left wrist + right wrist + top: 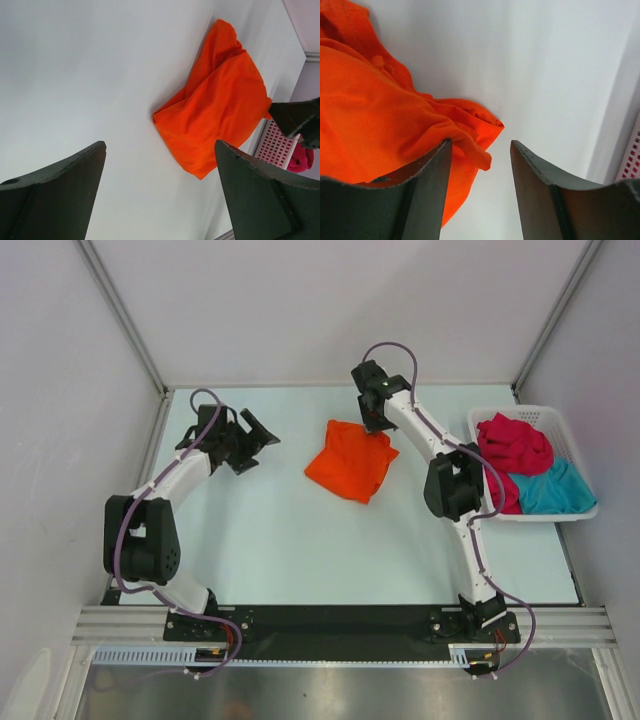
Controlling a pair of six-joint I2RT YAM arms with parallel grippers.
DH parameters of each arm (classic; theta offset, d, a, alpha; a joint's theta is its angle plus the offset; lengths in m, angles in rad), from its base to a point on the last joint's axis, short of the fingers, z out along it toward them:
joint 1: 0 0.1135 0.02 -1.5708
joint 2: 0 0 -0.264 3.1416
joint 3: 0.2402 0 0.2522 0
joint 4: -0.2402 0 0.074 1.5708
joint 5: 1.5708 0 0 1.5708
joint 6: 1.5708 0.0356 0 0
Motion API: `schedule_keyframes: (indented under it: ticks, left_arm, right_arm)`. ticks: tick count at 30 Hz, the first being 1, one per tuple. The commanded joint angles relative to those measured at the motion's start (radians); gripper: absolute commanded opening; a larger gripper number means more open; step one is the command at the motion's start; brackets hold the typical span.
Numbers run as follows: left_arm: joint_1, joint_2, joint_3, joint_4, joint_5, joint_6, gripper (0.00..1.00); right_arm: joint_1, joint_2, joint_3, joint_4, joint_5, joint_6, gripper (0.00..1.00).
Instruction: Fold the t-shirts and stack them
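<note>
On the pale tabletop (280, 540) we are observing the orange t-shirt (350, 460) lying centrally; the right tool (481, 145) is standing open at its corner, the left tool (258, 438) is hovering open well apart; the red t-shirt (515, 443) and teal t-shirt (555, 490) are resting in the basket (545, 412)

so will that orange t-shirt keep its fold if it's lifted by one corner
Probably not: the orange t-shirt lies in soft creases with a bunched corner, so its layers would likely drop open. It looks thin, so likely light. Pushed, it would probably bunch up rather than slide whole.
</note>
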Motion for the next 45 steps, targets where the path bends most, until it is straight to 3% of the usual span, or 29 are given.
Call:
schedule_keyframes:
  ticks: [1, 9, 13, 20, 39, 41, 42, 43, 45]
  left_arm:
    - [-0.001, 0.01, -0.045, 0.069, 0.026, -0.005, 0.96]
    - [-0.081, 0.052, -0.103, 0.143, 0.014, -0.025, 0.96]
    - [-0.131, 0.07, -0.142, 0.198, 0.01, -0.048, 0.96]
    - [-0.204, 0.185, -0.137, 0.413, 0.047, -0.085, 0.97]
    - [-0.309, 0.481, 0.01, 0.571, 0.073, -0.255, 0.97]
    - [-0.313, 0.496, 0.04, 0.542, 0.087, -0.265, 0.91]
    - [-0.311, 0.504, 0.05, 0.534, 0.093, -0.266, 0.81]
    - [-0.313, 0.507, 0.057, 0.536, 0.098, -0.265, 0.65]
    - [-0.311, 0.51, 0.076, 0.511, 0.102, -0.272, 0.13]
  right_arm:
    - [0.029, -0.14, 0.068, -0.015, 0.067, -0.025, 0.56]
    - [0.091, -0.259, 0.008, -0.043, 0.102, -0.004, 0.56]
    - [0.109, -0.33, -0.204, 0.017, 0.076, 0.027, 0.56]
    - [0.125, -0.439, -0.4, 0.055, 0.044, 0.068, 0.56]
    - [0.125, -0.608, -0.441, -0.046, 0.039, 0.082, 0.56]
    - [0.123, -0.618, -0.426, -0.058, 0.039, 0.085, 0.56]
    - [0.123, -0.628, -0.422, -0.067, 0.038, 0.085, 0.56]
    - [0.123, -0.632, -0.415, -0.073, 0.036, 0.086, 0.56]
    - [0.123, -0.648, -0.402, -0.089, 0.033, 0.09, 0.56]
